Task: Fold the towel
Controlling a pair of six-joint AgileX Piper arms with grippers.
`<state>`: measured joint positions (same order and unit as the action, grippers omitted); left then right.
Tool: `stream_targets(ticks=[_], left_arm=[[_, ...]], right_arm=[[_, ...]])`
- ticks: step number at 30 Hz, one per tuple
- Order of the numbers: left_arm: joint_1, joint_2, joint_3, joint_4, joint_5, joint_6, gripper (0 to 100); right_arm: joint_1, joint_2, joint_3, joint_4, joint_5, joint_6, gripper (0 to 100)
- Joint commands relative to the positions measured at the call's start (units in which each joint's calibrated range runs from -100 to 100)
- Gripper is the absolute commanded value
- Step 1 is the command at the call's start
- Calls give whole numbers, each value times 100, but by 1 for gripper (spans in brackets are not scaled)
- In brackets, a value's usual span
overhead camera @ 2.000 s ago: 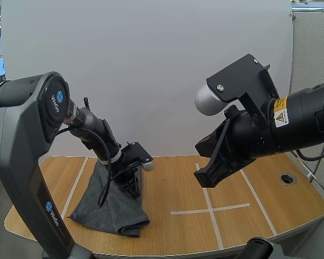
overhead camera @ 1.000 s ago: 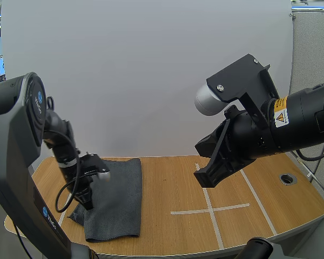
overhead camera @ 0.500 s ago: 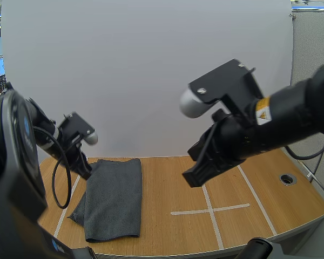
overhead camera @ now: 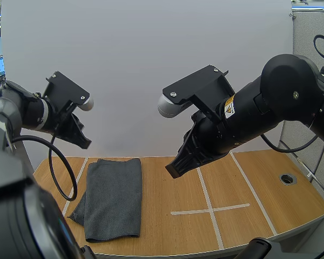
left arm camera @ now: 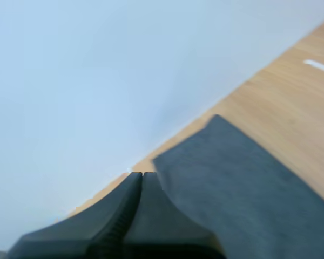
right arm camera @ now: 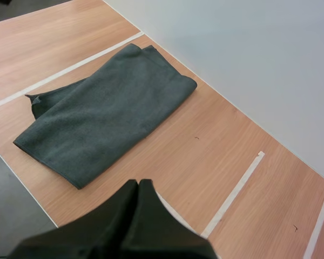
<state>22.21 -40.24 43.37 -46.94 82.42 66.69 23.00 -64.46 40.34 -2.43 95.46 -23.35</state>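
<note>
A plain white backdrop stands behind a light wooden tabletop (overhead camera: 167, 226) marked with white tape lines (overhead camera: 210, 210). The towel (overhead camera: 112, 197) lies flat near the tabletop's left edge, a long dark grey strip whose long axis runs from the back edge to the front edge. It is soft, napped cloth, already doubled over on itself, with rounded folded edges. One loose corner pokes out on its left side toward the front. The left gripper (overhead camera: 84, 143) hangs in the air above the back-left corner, its fingers pressed together into one dark wedge and holding nothing. From there the towel's back end is just below and ahead of it. The right gripper (overhead camera: 173, 171) is raised over the middle of the tabletop, its fingers likewise closed on nothing, and the towel lies to its left, well apart. The left arm looks the nearer one. Another fold would probably mean taking one short end and carrying it along the long axis, and the limp cloth would likely sag and drag when lifted
</note>
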Motion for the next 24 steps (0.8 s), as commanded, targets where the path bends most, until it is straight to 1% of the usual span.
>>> stream_targets(ticks=[1,3,7,10,14,16,20,22,24], left_arm=[[14,-123,-26,-191,-1401,51,0],[14,-123,-26,-191,-1644,51,0],[22,-135,-26,-191,-1849,51,0],[-140,-225,-26,-81,-2184,51,0],[-504,-225,-26,-81,-2548,51,0],[-613,-225,-26,-81,-2548,51,0],[-627,-306,-26,-69,-2531,51,0],[-627,-391,-26,-69,-2531,51,0],[-627,-427,-26,-69,-2547,51,0]], right_arm=[[-35,67,8,8,-176,-48,0],[-90,203,8,49,-176,-38,0],[-309,721,8,565,-487,-47,0],[-470,1121,22,1026,-926,-176,0],[-665,1656,21,1457,-1391,-283,0],[-712,1868,21,1600,-1717,-294,0],[-802,2455,21,1762,-2450,-294,0],[-936,2797,21,1887,-2677,-305,0],[-1132,3170,21,2268,-2884,-489,0]])
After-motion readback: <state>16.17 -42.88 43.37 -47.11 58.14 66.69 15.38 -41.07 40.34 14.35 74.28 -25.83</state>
